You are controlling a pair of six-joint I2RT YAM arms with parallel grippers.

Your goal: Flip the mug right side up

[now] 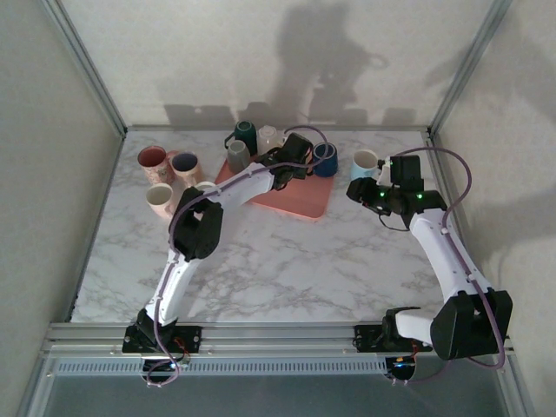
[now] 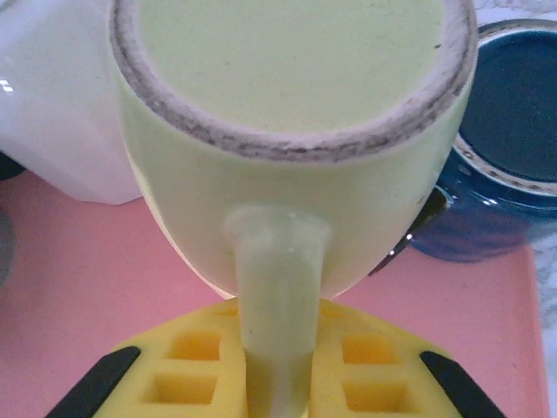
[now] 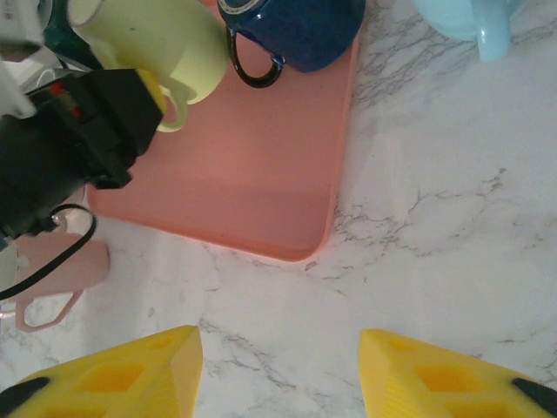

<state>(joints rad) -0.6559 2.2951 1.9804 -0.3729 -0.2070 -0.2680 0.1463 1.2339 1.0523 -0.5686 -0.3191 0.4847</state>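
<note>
Marble counter (image 1: 287, 261), pink tray (image 2: 78, 287) at its 12 o'clock; left end effector (image 2: 278, 383) clamped on the yellow mug (image 2: 287, 192) handle over the tray. The right end effector (image 3: 278, 366) is open and empty. Risk: handle-only grip, so the mug may pivot while turning, or clip the blue mug (image 2: 509, 165) at 3 o'clock or the white mug (image 2: 61, 104) at 9. Base faces the wrist camera, long axis runs away from it, handle at 6.

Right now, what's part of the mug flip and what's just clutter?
Job: yellow mug, base showing; left gripper, shut on its handle; tray.
Clutter: blue mug; white mug; pale blue mug; right gripper, open, idle.
</note>
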